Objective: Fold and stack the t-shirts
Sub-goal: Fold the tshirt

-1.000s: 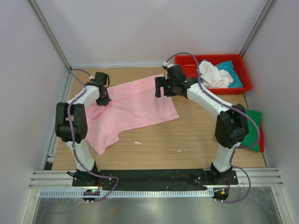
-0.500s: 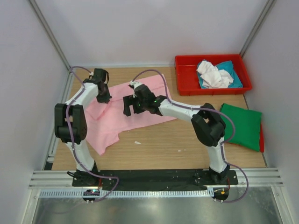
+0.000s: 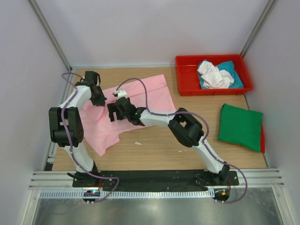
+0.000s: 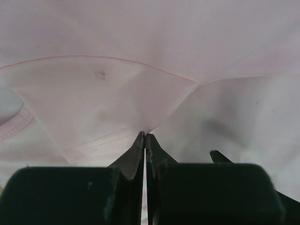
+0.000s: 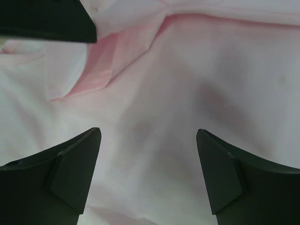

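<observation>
The light pink t-shirt (image 3: 151,93) lies spread and rumpled on the wooden table. My left gripper (image 3: 100,99) is at its left part, shut on a pinched fold of the pink cloth (image 4: 117,98), which rises in a peak from the fingertips (image 4: 139,140). My right gripper (image 3: 111,114) reaches far across to the left, just beside the left one, and hangs open low over the pink cloth (image 5: 187,84) with nothing between its fingers (image 5: 77,164). A folded dark green t-shirt (image 3: 240,126) lies at the right. White (image 3: 213,75) and teal (image 3: 233,77) t-shirts sit crumpled in the tray.
The red plastic tray (image 3: 186,77) stands at the back right. The green shirt rests on a red edge (image 3: 261,140) by the right wall. Small white scraps (image 3: 138,143) lie on the bare wood in front of the pink shirt.
The right arm has swung from beside the red tray leftward across the pink shirt to next to the left gripper. The left gripper has barely moved.
</observation>
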`<state>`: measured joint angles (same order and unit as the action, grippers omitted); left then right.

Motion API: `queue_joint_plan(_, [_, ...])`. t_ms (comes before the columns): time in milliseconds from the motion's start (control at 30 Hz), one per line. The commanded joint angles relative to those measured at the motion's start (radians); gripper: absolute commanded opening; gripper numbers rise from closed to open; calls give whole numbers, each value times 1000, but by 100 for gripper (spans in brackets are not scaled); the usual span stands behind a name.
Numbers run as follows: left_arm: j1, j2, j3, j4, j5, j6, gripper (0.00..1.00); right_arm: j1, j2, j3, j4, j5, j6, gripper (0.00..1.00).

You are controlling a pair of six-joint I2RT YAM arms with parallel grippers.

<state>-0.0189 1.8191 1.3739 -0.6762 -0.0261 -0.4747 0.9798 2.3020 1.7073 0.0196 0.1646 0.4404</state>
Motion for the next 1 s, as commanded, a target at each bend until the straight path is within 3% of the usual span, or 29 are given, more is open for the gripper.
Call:
queue_joint_plan(0, [-1,-72,1,49,87,-13,0,11,58,113,128,92,5,89])
queue_joint_plan(233, [0,-75,-27,46,107,-13,0,14,178,279,72,87,-25,88])
queue_joint_plan(667, [46,-66,-29,50,147,-24,0,28,249,350,77,151,-74,81])
queue_joint_plan(967, [60,-73,-44,55,163,-28,0,39,326,448,31,187,-114,62])
